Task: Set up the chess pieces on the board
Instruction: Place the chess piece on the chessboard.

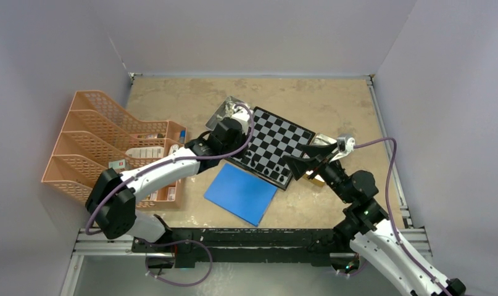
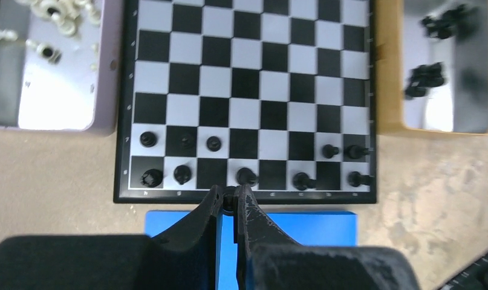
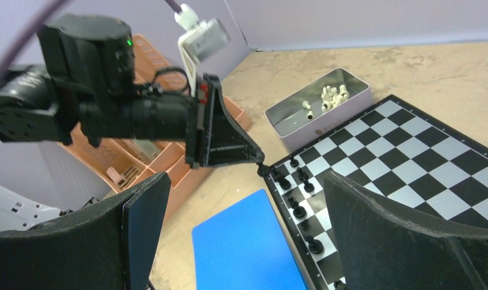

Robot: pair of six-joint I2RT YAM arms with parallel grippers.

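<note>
**Two robot arms work the near edge of a half-set chessboard; a knocked piece is your main risk.**

Nearest you, a blue sheet (image 2: 302, 225) lies just beside the board (image 2: 244, 115). Above their shared edge your left gripper (image 2: 229, 194) hangs with its jaws pressed together. Whether a piece is pinched in the tips cannot be told. Just beyond the tips, ten black chess pieces (image 2: 246, 176) stand in the two nearest rows, with gaps among them. To the right, your right gripper (image 1: 288, 160) is spread wide and holds nothing, aimed along those same rows. If either arm comes down off-centre, a finger will likely topple a neighbouring piece, and the wide jaws risk this most. The arms could also clash. Left of the board a tin (image 2: 60, 103) holds cream pieces (image 2: 54, 12). On the right, a second tin (image 2: 386, 72) holds spare black pieces (image 2: 426, 75).
</note>
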